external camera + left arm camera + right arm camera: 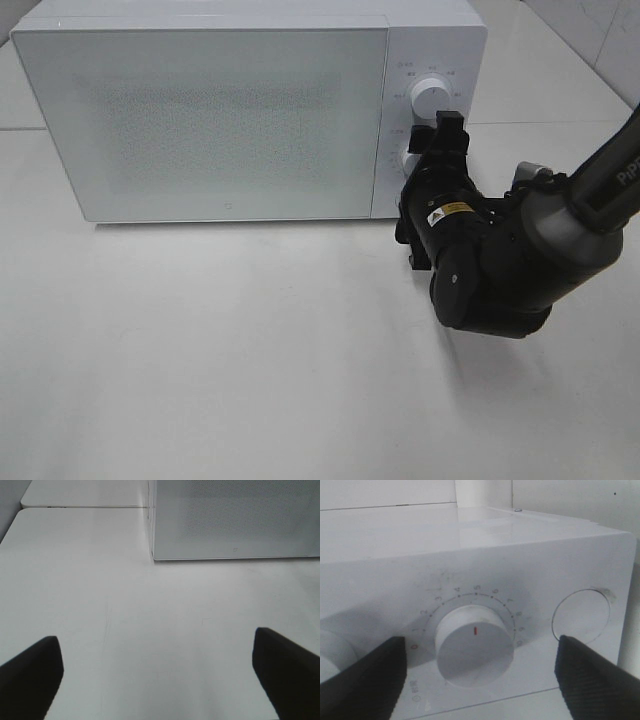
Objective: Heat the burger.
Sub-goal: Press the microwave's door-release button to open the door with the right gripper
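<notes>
Burger shows in no view; whether it sits behind the microwave's shut door cannot be told. White surface (220, 360) carries the microwave (200, 120). Left tool (156, 655) hangs spread wide over the surface. Right tool (480, 655) stands spread either side of the numbered dial (472, 630) (fingers clear of it)

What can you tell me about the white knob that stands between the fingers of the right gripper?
The knob is round, white and smooth, like plastic, with a short red mark pointing near the 5 of the printed scale around it. It is the lower of two knobs on the panel of the microwave. The fingers of the right gripper stand apart on both sides of it and do not touch it.
</notes>
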